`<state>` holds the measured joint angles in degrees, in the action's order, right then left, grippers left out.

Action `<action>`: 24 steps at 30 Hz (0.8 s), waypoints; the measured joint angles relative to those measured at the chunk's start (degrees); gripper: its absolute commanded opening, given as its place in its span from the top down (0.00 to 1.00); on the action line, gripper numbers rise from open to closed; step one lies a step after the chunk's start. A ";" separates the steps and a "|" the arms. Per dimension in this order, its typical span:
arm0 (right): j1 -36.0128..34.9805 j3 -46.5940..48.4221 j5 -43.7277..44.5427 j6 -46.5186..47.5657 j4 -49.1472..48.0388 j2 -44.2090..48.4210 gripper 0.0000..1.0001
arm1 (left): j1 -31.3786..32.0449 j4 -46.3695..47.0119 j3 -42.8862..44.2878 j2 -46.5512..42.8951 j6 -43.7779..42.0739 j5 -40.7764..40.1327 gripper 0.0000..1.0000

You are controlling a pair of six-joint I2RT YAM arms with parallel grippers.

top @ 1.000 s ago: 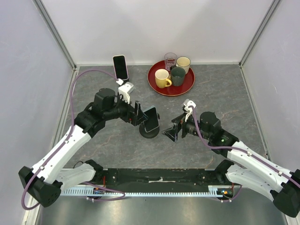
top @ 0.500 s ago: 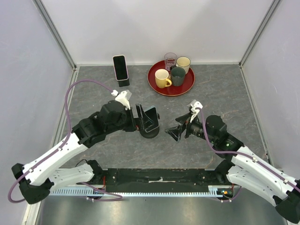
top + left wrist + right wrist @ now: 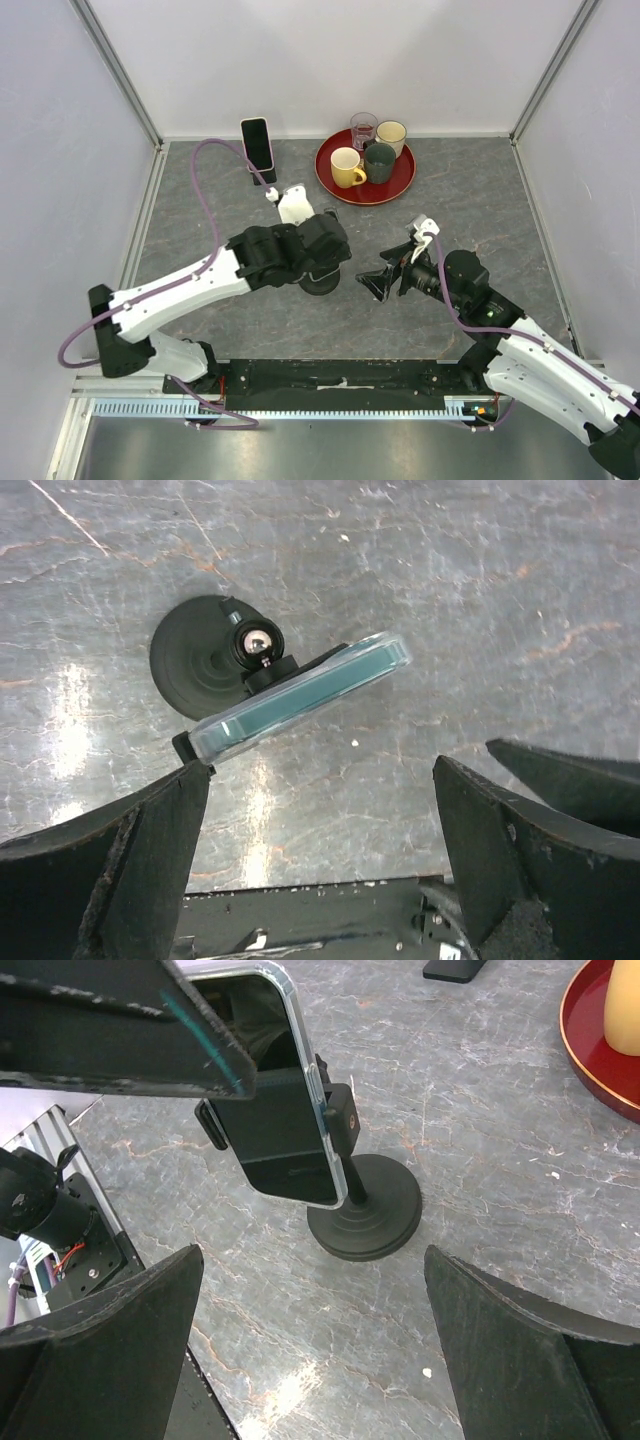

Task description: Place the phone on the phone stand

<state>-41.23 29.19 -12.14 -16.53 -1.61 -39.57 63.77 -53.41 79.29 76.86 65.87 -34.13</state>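
Looks all but done, with the phone (image 3: 270, 1090) seated in the phone stand (image 3: 365, 1222), left hand (image 3: 318, 810) open above it, right hand (image 3: 312, 1285) open to its right, leaving only retreat.

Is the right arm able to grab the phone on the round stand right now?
Probably yes. The right gripper is open and faces the phone, with only bare table between. The left gripper hangs open just above it and might get bumped.

Robot lab test cell: white panel walls (image 3: 300, 60), aluminium corner posts (image 3: 120, 75), grey marbled tabletop (image 3: 200, 190), 2 arms (image 3: 170, 295) bolted to black rail (image 3: 340, 380).
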 measured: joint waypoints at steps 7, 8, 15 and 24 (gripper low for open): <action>0.26 -0.57 0.46 0.02 0.44 0.46 0.02 | 1.29 -12.74 9.68 9.94 8.22 -7.23 0.01; 0.26 -0.66 0.50 0.00 0.48 0.74 0.02 | 1.29 -14.16 10.62 10.93 9.18 -7.69 0.01; 0.39 -0.70 0.50 0.00 0.85 1.84 0.02 | 1.29 -22.36 19.98 19.23 16.22 -10.86 0.00; 0.52 -1.70 0.52 0.00 1.33 2.23 0.02 | 1.29 -25.51 22.25 21.77 21.33 -12.94 0.00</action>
<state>-40.71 27.49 -11.62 -16.53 -0.27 -37.34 65.06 -78.91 101.54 98.63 87.20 -47.07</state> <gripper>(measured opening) 0.980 0.996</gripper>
